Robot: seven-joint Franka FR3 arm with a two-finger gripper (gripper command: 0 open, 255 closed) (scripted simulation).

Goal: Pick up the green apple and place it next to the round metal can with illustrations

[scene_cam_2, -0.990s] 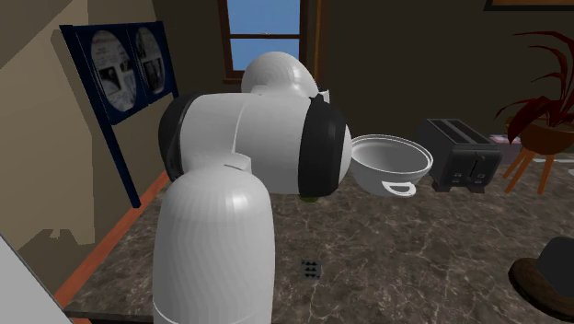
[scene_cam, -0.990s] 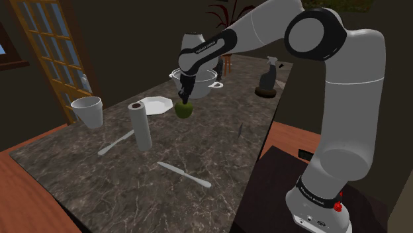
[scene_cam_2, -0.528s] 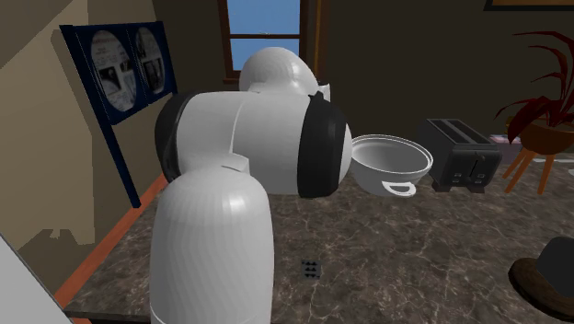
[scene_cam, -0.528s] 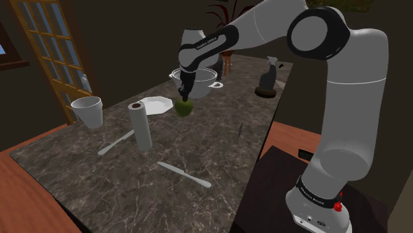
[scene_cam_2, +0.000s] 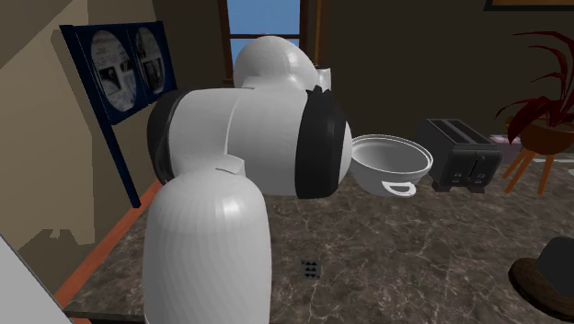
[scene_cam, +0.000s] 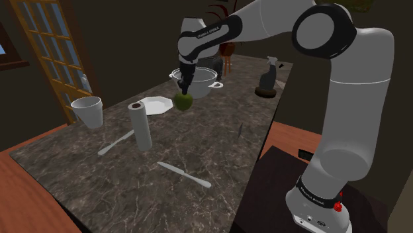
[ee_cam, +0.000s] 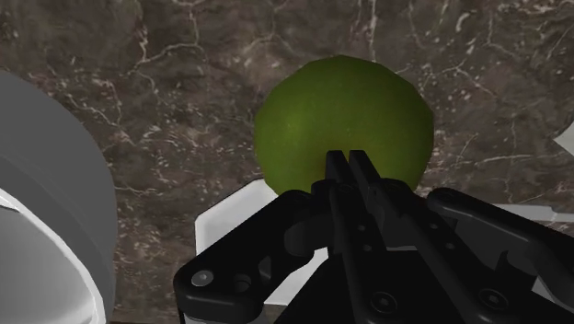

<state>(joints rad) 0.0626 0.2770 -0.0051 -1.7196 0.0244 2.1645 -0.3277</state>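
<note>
Green apple (scene_cam: 183,101) at tip of gripper (scene_cam: 186,89), over marble counter (scene_cam: 198,152), between white plate (scene_cam: 154,105) and pot (scene_cam: 202,78). Fingers (ee_cam: 338,172) almost together, apparently pinching apple's crown. Likely firm, light, smooth: narrow pinch slippery, middle safer. Contact spot hidden behind fingers; clearance above counter unclear.

Matt green apple (ee_cam: 342,115) & smooth dark veined-marble counter (scene_cam: 198,145).

White arm (scene_cam_2: 239,138) looming across foreground, hiding much of marbled counter (scene_cam_2: 414,248). White handled pot (scene_cam_2: 391,161) sitting beside black toaster (scene_cam_2: 460,155). Potted red plant (scene_cam_2: 550,136) standing at right.
</note>
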